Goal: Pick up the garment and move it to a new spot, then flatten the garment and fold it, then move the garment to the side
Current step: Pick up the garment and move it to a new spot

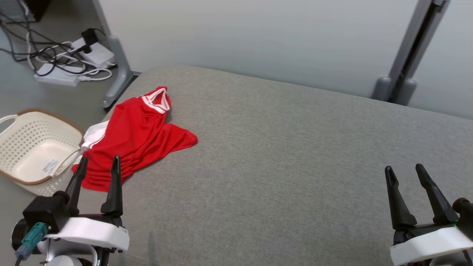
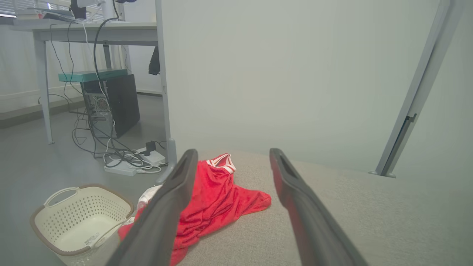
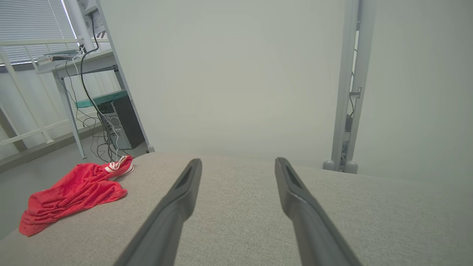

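Your garment (image 1: 140,129) looks light and limp; pinch its bunched edge beside the basket (image 1: 29,133). Left gripper (image 1: 100,159) and right gripper (image 1: 403,167) gape empty.

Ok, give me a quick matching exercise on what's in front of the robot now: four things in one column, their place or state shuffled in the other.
1 garment
2 basket
3 left tool
4 right tool

A on the floor
B open, above bare grey surface
C crumpled at the grey surface's left edge
D open, pointing at the garment

Pairs: 1-C, 2-A, 3-D, 4-B
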Tool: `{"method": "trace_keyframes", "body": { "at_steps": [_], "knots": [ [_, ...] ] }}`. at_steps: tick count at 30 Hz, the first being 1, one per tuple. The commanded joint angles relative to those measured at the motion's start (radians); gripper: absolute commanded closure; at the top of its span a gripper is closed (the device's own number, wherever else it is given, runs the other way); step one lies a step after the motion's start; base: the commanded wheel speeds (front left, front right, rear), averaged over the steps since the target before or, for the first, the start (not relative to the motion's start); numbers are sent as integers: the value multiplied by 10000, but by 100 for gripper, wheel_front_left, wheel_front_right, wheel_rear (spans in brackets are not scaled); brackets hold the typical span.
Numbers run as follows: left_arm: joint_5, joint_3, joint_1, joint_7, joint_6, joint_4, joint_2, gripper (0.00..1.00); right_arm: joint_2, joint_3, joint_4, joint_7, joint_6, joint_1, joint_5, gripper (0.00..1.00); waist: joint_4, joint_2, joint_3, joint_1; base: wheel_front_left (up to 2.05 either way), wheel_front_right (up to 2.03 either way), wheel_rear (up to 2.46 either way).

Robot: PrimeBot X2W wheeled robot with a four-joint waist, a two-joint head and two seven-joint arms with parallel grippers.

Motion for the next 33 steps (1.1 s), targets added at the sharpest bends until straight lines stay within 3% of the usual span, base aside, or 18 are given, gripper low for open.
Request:
{"method": "trace_keyframes", "body": {
  "at_steps": [1,13,22,28,33],
  "knots": [
    [-76,75,-163,-65,-20,33,5,0,-30,-22,-38,4,-3,-40,8,0,268,0,37,0,0,0,0],
    [-161,146,-202,-231,-25,110,-19,0,-29,52,25,78,-3,-92,18,0,541,0,49,0,0,0,0],
    [-103,409,-1037,-437,-192,300,41,0,-113,187,-218,236,-3,-429,-107,0,214,0,710,0,0,0,0],
    [-340,476,-2406,-477,-628,1883,-125,0,-350,328,-486,535,-3,-975,-213,0,-394,0,1781,0,0,0,0],
    [-685,406,-3663,-367,-1184,4068,-406,0,-483,353,-644,655,-3,-1412,-290,0,-933,0,2765,0,0,0,0]
  ]
}}
